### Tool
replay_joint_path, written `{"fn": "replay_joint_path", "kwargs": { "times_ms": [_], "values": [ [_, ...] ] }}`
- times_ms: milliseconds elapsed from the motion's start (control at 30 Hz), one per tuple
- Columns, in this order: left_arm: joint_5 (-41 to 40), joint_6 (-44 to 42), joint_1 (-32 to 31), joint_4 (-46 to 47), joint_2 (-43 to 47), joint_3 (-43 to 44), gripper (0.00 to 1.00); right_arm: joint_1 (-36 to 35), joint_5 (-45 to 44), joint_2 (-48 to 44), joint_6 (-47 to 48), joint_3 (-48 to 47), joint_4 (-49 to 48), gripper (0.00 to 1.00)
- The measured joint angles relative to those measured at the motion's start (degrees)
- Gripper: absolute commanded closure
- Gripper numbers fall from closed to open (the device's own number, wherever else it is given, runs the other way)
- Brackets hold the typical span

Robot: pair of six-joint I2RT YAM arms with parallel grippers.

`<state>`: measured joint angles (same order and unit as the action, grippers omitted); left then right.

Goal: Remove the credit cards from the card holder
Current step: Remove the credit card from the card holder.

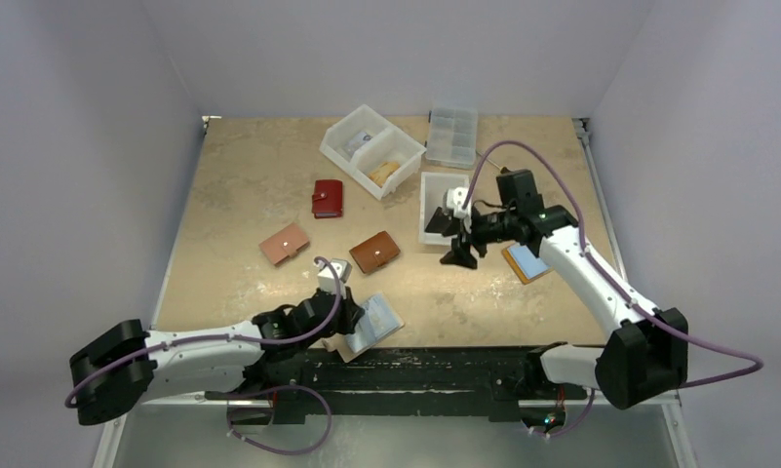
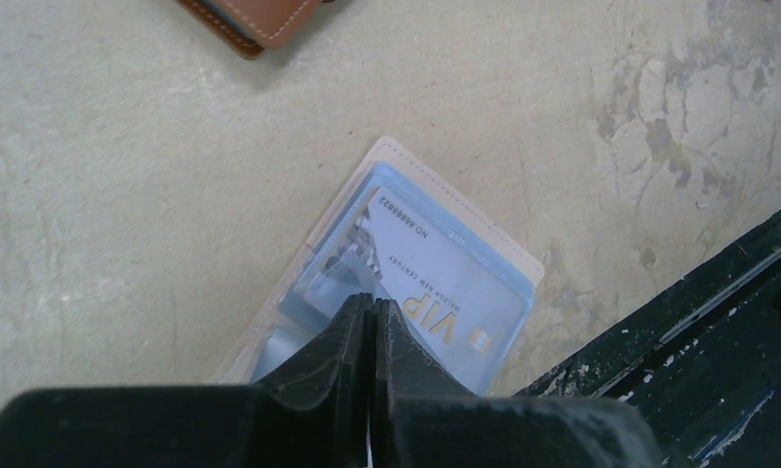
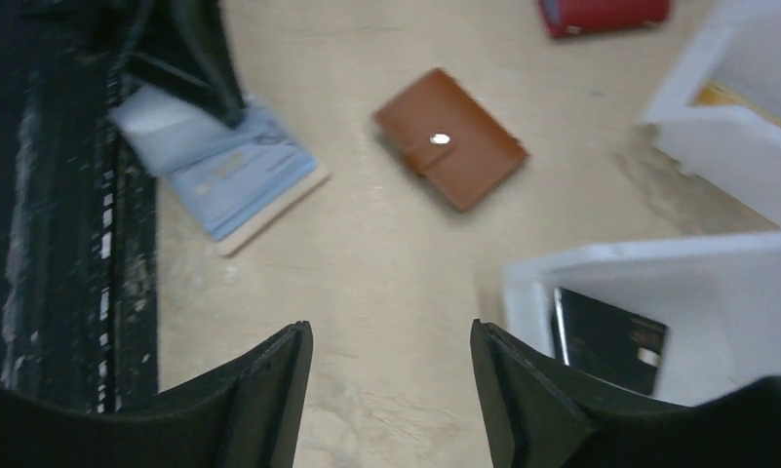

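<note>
The open card holder point(image 1: 374, 324) lies at the table's near edge, beige outside with clear plastic sleeves point(image 2: 435, 244). A light blue credit card point(image 2: 445, 292) marked VIP sits inside a sleeve. My left gripper point(image 2: 373, 304) is shut, its tips down on the sleeves beside that card; whether a sleeve is pinched does not show. My right gripper point(image 3: 390, 330) hangs open and empty above the table, next to a white bin point(image 3: 659, 258). A black credit card point(image 3: 605, 341) lies in that bin. The right wrist view also shows the card holder point(image 3: 240, 175) under the left fingers.
A brown wallet point(image 1: 374, 252), a pink one point(image 1: 285, 244) and a red one point(image 1: 328, 198) lie shut mid-table. A two-part white tray point(image 1: 371, 149) and a clear organiser box point(image 1: 451, 135) stand at the back. An orange holder point(image 1: 526, 263) lies under the right arm. A black rail point(image 1: 415, 366) runs along the front.
</note>
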<state>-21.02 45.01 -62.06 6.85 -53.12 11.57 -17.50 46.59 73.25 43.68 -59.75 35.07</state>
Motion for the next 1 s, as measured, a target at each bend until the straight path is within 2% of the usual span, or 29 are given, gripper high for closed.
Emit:
{"fn": "replay_joint_path", "kwargs": {
  "times_ms": [100, 267, 500, 667, 1000],
  "values": [
    [2.5, -2.0, 0.7, 3.1, -6.5, 3.1, 1.0, -2.8, 4.5, -2.2, 5.9, 4.9, 1.4, 0.24],
    [6.1, -4.6, 2.2, 6.6, -15.3, 9.2, 1.0, -4.3, 10.6, -5.9, 14.4, 9.4, 2.7, 0.25],
    [10.2, -6.4, 3.5, 10.3, -21.2, 15.0, 1.0, -4.8, 12.4, -6.1, 18.6, 11.3, 2.5, 0.26],
    [10.5, -6.7, 5.0, 9.7, -22.1, 16.4, 1.0, -7.7, 12.4, -6.1, 19.8, 12.8, 1.1, 0.28],
    [11.3, -8.7, 18.3, 0.8, -19.3, 12.6, 0.99, -19.5, 6.3, -2.4, 22.6, 16.0, -2.2, 0.32]
  ]
}}
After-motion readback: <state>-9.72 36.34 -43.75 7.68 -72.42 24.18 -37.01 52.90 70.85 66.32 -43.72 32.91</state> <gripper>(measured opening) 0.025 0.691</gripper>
